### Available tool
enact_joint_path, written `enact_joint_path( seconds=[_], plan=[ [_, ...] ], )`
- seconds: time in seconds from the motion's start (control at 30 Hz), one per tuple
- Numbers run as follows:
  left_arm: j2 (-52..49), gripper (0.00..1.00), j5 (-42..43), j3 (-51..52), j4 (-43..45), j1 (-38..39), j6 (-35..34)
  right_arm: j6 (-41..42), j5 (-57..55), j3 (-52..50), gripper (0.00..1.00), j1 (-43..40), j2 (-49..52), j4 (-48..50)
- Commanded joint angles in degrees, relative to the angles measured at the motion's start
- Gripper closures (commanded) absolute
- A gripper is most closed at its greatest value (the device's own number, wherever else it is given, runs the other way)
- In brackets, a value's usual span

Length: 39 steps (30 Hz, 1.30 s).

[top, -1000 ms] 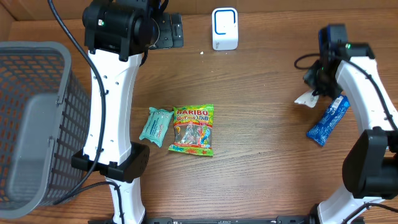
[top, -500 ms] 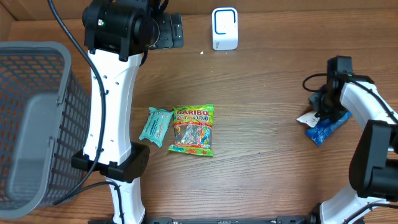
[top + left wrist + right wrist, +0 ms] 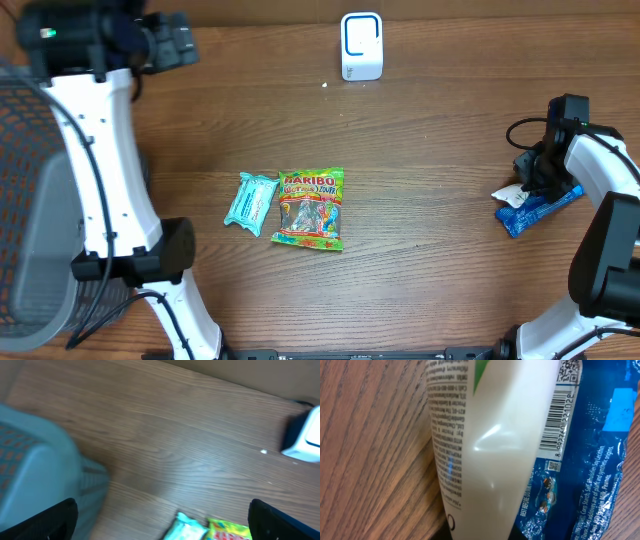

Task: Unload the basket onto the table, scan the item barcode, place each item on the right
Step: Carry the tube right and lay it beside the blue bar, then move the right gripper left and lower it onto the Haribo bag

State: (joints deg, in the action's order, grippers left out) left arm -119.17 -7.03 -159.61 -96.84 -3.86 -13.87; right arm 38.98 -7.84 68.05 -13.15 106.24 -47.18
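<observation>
My right hand is closed on the white tube, the blue packet beside it — I should let go of the tube here; the left hand is open.

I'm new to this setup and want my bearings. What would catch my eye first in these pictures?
The bright Haribo bag at the centre of the table stands out, a teal packet just beside it. In the right wrist view a white tube fills the frame in front of a blue packet, a barcode showing where they meet. A grey basket looms at the left edge.
</observation>
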Motion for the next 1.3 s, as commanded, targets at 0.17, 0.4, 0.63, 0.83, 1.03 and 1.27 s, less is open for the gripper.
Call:
enact_joint_path(
  seconds=[0.17, 0.4, 0.63, 0.83, 1.03, 1.27],
  plan=[
    [-0.52, 0.00, 2.36, 0.24, 0.04, -4.50, 4.94, -4.68, 6.43, 1.44, 0.89, -3.26, -2.23, -1.36],
    [-0.52, 0.00, 2.38, 0.24, 0.04, -4.48, 4.90, -10.51, 9.90, 8.98, 0.34, -2.47, -3.39, -8.66],
    [-0.52, 0.00, 2.38, 0.24, 0.04, -4.48, 4.90, -21.22, 18.25, 18.12, 0.23, 4.70, -7.91, -12.76],
    [-0.52, 0.00, 2.40, 0.24, 0.04, -4.48, 4.90, -23.02, 24.65, 19.15, 0.11, 19.39, -8.41, -10.64],
    [-0.52, 0.00, 2.38, 0.24, 0.04, -4.48, 4.90, -20.39, 24.39, 17.29, 0.12, 34.77, -8.02, -7.43],
    [-0.52, 0.00, 2.40, 0.24, 0.04, -4.48, 4.90, -29.29, 13.73, 17.11, 0.12, 52.70, -7.04, -6.03]
  ],
)
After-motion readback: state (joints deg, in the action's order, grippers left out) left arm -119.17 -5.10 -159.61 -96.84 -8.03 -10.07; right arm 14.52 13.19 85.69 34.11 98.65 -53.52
